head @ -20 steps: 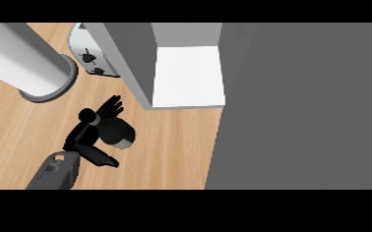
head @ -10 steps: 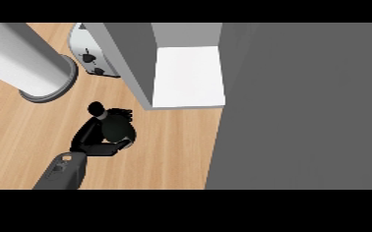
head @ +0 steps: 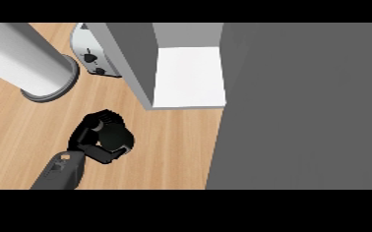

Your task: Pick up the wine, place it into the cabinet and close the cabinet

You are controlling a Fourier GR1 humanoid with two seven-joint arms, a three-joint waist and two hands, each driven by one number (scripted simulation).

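Observation: 1 hand is in view, the left hand [head: 88, 136]. It is in front of the cabinet [head: 137, 54] and to the cabinet's left, over the wooden counter [head: 174, 147]. Its fingers are curled round the wine [head: 117, 138], a dark round shape seen from above and largely hidden by the hand. Whether the wine touches the counter cannot be told.

The cabinet stands open, showing its white shelf [head: 190, 73]. A strip of counter lies between the wine and the shelf's front edge. A large grey panel [head: 298, 103] bounds the cabinet's right side. Just beside the cabinet's left wall sits a white appliance [head: 91, 54], and a grey cylinder [head: 36, 64] stands farther left.
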